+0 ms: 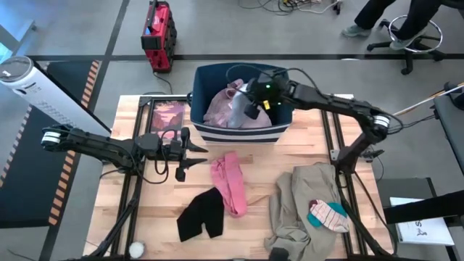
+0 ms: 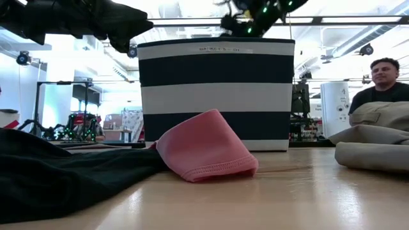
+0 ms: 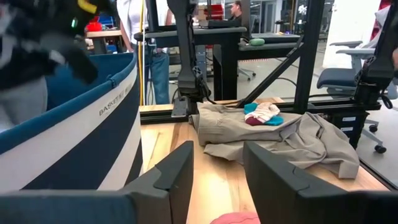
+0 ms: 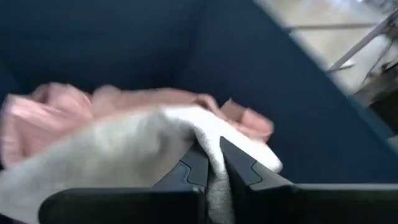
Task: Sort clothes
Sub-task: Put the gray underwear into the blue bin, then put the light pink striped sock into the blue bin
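The right gripper [image 1: 249, 110] is clamped on a grey garment [image 1: 239, 110] over the bin [image 1: 239, 135]; next it must release it inside. The left gripper [image 1: 194, 158], fingers apart, waits beside the pink piece [image 1: 230, 183].

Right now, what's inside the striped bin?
Inside the bin lies a pale pink shirt. The right gripper is over it, shut on a light grey piece that drapes across the shirt. Anything beneath those two is covered.
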`<action>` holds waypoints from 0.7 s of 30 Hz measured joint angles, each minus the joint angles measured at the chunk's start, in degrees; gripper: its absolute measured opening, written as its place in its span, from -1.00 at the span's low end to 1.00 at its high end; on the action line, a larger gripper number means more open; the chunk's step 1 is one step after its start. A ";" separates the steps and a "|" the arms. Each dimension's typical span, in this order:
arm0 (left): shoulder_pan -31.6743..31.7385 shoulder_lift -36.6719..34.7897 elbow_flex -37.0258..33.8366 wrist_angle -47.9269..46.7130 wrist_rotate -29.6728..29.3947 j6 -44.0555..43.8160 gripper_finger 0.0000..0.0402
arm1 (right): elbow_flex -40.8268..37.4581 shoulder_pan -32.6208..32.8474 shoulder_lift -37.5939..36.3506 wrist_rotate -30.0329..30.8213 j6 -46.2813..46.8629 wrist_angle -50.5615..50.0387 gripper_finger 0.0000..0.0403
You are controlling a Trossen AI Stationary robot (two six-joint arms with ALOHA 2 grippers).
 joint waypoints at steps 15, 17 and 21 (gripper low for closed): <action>0.00 0.00 0.00 -0.21 0.00 0.00 -0.30 | 2.10 0.36 3.09 0.57 0.85 -2.25 -0.41; 0.00 0.00 0.00 -0.48 0.00 0.00 -0.28 | 2.10 0.67 1.55 0.55 0.88 -2.31 -0.26; 0.00 0.00 0.00 -1.08 0.00 0.00 -0.32 | 2.10 1.98 -1.70 0.46 -0.61 -4.27 -0.04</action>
